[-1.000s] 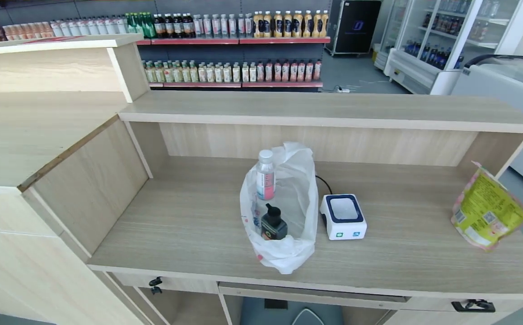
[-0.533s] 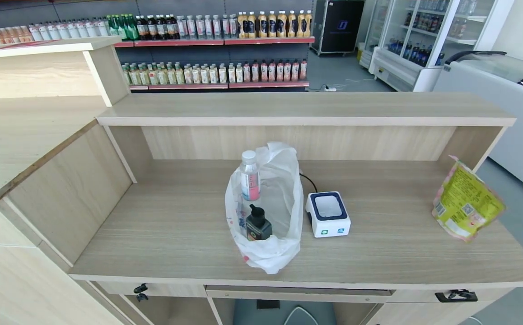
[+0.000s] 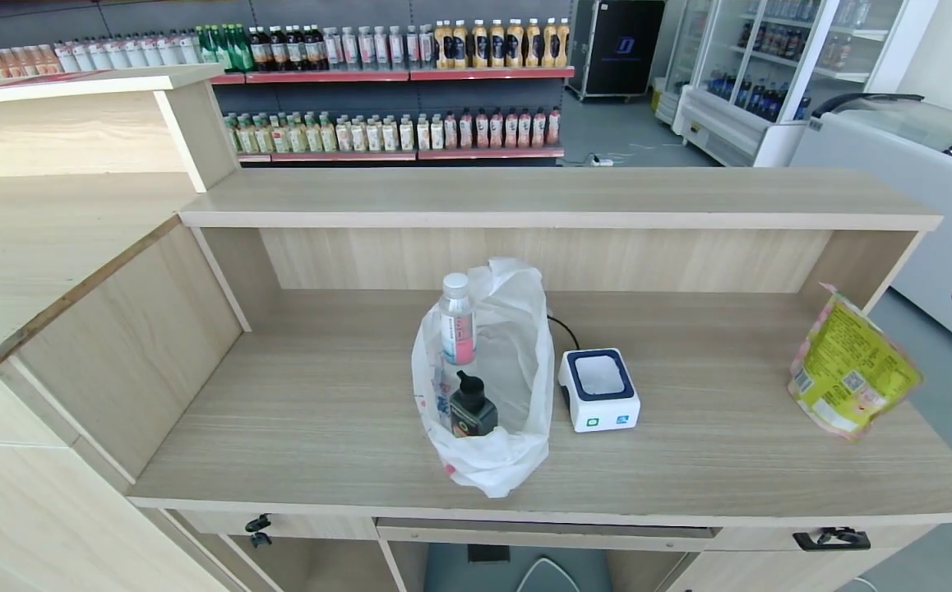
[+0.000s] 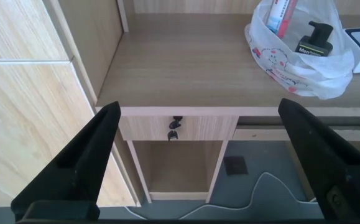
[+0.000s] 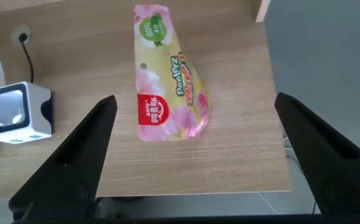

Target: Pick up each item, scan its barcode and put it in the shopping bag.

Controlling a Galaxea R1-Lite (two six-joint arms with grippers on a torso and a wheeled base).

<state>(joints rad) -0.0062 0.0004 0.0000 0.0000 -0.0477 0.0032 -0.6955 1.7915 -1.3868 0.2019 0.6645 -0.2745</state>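
Right wrist view: my right end effector [image 5: 195, 102], jaws spread and empty, faces the snack pouch [image 5: 167, 81], which looks light, soft and crinkly (likely slippery); I'd pinch its sealed top edge.

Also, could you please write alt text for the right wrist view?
A pink and yellow snack pouch sits on a wooden counter, seen between the dark fingers of the open right pincer. A white scanner sits farther along the counter.
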